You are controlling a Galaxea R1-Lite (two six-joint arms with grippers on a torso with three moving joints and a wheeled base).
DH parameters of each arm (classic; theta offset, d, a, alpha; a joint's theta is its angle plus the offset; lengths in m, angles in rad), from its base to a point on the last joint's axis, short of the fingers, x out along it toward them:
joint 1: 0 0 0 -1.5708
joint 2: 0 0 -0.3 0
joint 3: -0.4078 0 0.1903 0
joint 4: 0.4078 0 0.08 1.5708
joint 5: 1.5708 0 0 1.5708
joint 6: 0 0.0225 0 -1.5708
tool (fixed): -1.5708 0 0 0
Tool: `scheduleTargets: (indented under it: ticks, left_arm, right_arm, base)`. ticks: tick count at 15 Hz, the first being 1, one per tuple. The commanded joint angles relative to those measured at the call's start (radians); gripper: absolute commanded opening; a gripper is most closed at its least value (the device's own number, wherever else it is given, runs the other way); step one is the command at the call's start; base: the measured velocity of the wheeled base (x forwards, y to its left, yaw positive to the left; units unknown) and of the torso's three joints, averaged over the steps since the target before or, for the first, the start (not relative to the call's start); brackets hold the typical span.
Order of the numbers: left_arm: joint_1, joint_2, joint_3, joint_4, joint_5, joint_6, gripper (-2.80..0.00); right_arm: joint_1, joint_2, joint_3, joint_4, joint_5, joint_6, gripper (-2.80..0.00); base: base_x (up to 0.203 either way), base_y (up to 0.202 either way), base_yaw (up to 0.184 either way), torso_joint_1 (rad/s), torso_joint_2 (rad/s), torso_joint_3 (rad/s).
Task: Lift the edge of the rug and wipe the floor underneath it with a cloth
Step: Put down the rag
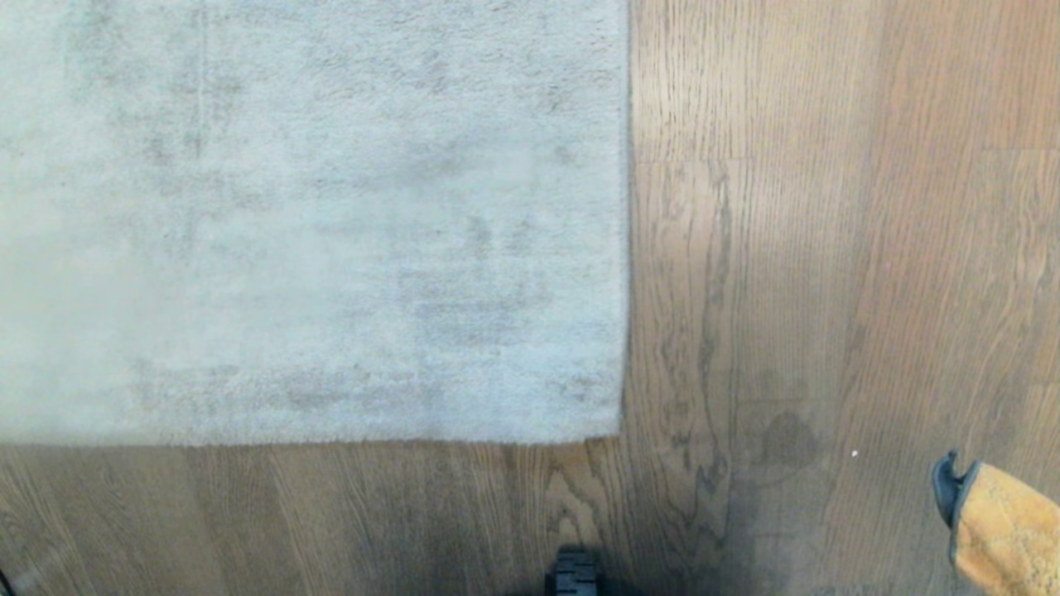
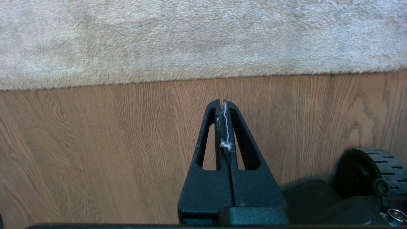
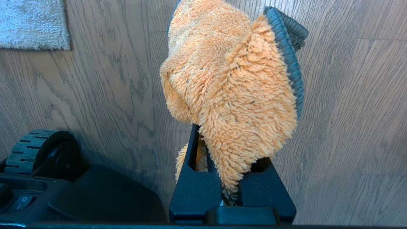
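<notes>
A pale grey rug lies flat over the left of the head view. Its rug edge [image 1: 331, 437] runs along the near side to a square corner [image 1: 619, 432]. The floor [image 1: 787, 290] is brown wood-grain plank. My left gripper [image 2: 222, 102] is shut over bare floor, a short way from the rug edge [image 2: 203, 79], with only a white thread and lint stuck between its fingers. My right gripper [image 3: 227, 133] is shut on a fluffy orange cloth [image 3: 235, 86] with a grey-blue hem. That cloth [image 1: 1006, 530] shows at the head view's lower right, above the floor.
A black base wheel [image 1: 573, 573] sits at the bottom middle of the head view. The same base shows in both wrist views, as the wheel [image 2: 369, 171] and the wheel [image 3: 41, 152]. A darker patch [image 1: 787, 439] marks the floor right of the rug corner.
</notes>
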Motion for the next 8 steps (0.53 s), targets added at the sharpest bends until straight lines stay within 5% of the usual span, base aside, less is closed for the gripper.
scheduleTargets:
  ticks: [1, 8]
  left_arm:
    - [0.000, 0.000, 0.000, 0.000, 0.000, 0.001, -2.80]
    - [0.000, 0.000, 0.000, 0.000, 0.008, -0.011, -2.80]
  right_arm:
    - [0.000, 0.001, 0.000, 0.000, 0.000, -0.001, -2.80]
    - [0.000, 0.001, 0.000, 0.000, 0.000, -0.001, -2.80]
  base:
    - [0.000, 0.000, 0.000, 0.000, 0.00, 0.000]
    - [0.000, 0.000, 0.000, 0.000, 0.00, 0.000]
